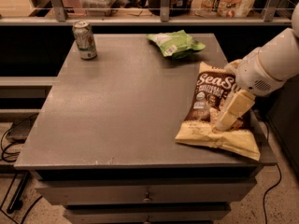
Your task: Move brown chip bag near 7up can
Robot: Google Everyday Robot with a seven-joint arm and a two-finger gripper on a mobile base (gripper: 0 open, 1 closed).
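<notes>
The brown chip bag point(209, 110) lies flat at the table's right front, its dark "Sea Salt" top pointing to the back and its pale yellow bottom edge near the front edge. The 7up can point(84, 40) stands upright at the table's far left corner, far from the bag. My gripper point(230, 89) reaches in from the right on a white arm and sits over the bag's right half. Its fingers are spread: one pale finger point(233, 111) rests on the bag's lower part, the other point(232, 66) is at the bag's upper right corner. The arm hides the bag's right side.
A small green bag point(175, 43) lies at the back of the grey table point(117, 106), right of centre. A shelf rail with packages runs behind the table. Drawers sit below the front edge, and cables lie on the floor at left.
</notes>
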